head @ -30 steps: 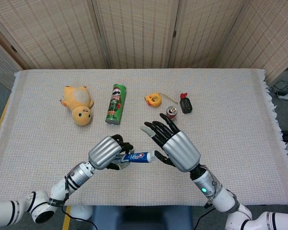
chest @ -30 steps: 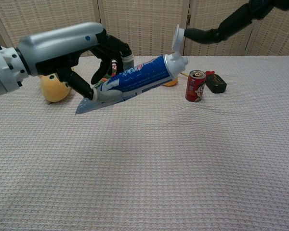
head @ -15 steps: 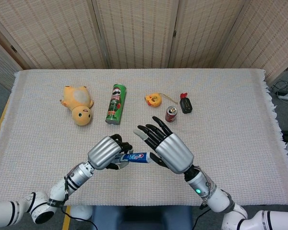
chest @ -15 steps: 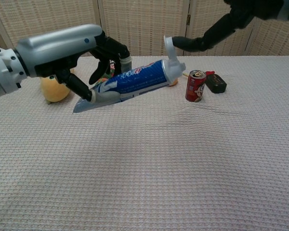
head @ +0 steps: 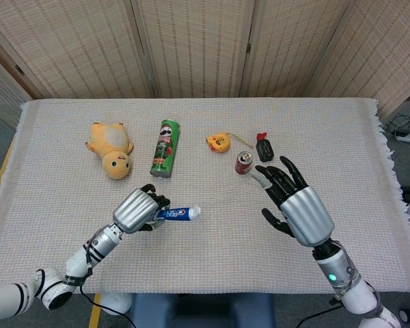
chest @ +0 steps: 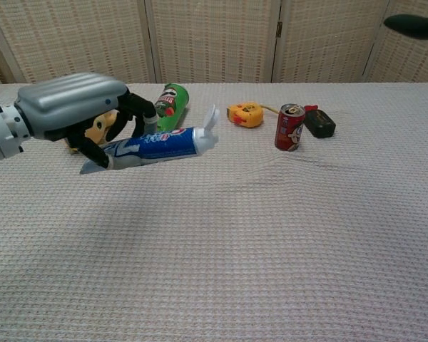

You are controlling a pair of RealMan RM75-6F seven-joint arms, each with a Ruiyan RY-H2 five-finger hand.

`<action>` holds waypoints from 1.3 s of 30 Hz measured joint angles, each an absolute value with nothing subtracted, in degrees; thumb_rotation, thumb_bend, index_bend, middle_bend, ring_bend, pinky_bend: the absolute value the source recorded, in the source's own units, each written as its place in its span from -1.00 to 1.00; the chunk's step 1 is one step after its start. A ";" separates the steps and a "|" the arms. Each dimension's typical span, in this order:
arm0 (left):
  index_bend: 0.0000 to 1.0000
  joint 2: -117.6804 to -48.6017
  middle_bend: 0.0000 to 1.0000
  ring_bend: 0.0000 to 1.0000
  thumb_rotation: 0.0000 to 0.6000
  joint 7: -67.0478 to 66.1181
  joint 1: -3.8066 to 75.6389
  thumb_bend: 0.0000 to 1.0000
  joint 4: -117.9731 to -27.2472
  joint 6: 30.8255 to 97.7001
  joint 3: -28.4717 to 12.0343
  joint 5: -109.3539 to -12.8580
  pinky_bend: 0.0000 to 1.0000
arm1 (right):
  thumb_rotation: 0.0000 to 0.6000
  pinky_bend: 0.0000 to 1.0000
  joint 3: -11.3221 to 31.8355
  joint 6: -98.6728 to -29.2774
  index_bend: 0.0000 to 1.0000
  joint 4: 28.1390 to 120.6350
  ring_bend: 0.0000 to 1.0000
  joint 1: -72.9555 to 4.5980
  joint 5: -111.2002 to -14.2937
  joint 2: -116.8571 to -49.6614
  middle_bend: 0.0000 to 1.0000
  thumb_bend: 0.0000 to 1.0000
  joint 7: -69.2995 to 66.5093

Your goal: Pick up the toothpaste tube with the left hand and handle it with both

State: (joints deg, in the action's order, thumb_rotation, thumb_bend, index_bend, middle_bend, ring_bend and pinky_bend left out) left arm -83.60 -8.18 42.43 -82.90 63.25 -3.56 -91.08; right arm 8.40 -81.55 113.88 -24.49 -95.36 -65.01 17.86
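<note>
Toothpaste [head: 175, 214] lies near-level in the left hand [head: 138, 210], its long axis running across the table, crimped tail at the hand's side and cap end pointing toward the right hand. In the chest view the tube [chest: 155, 145] sits above the cloth [chest: 221, 242], its white flip cap [chest: 210, 127] hinged open and standing up at the nozzle end, the flat tail sticking out below the left hand [chest: 75, 110]. That hand is curled around the rear part of the tube, dark fingers [chest: 138, 110] wrapped over the top and the thumb under it; the front half with the blue print stays bare. The right hand [head: 295, 205] is well apart from the tube, over the table's right half, holding nothing, its fingers [head: 281, 179] spread and stretched toward the far edge; the chest view catches only a dark tip [chest: 415, 26] of it at the upper right corner. Just beyond those fingers stands a red can [head: 244, 162], upright, with a black device [head: 264, 148] just beside it and a yellow tape measure [head: 219, 142] near. A green chip tube [head: 165, 148] lies on its side farther left, and a yellow plush [head: 111, 149] lies left of that.
</note>
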 measured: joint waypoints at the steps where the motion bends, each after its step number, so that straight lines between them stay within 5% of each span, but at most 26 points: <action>1: 0.34 -84.30 0.43 0.22 1.00 -9.00 42.43 0.39 -81.32 62.87 -3.41 -90.93 -0.35 | 1.00 -0.92 8.19 -82.28 -0.82 113.57 -0.67 -23.80 -95.52 -64.43 -0.68 -0.23 17.26; 7: 0.12 -89.41 0.17 0.00 1.00 -13.65 42.51 0.39 -73.30 59.10 -3.03 -87.69 -0.40 | 1.00 -0.92 7.49 -85.64 -0.82 111.21 -0.66 -20.64 -95.23 -62.21 -0.68 -0.23 12.77; 17: -0.51 -92.59 -0.32 -0.38 1.00 -16.71 41.86 0.14 -68.15 57.91 -4.01 -83.56 -0.45 | 1.00 -0.92 7.12 -87.39 -0.82 106.21 -0.67 -17.22 -92.30 -60.79 -0.68 -0.23 7.31; 25: -0.52 -87.67 -0.34 -0.38 1.00 -14.51 37.66 0.13 -74.05 61.83 -4.75 -80.71 -0.52 | 1.00 -0.92 5.89 -88.22 -0.82 102.46 -0.67 -14.58 -91.30 -59.06 -0.68 -0.23 2.54; 39: -0.55 -72.58 -0.34 -0.40 1.00 -11.34 23.02 0.13 -88.32 79.34 -5.60 -76.64 -0.60 | 1.00 -0.92 -0.49 -88.72 -0.82 94.33 -0.76 -7.91 -92.93 -55.72 -0.72 -0.22 -7.19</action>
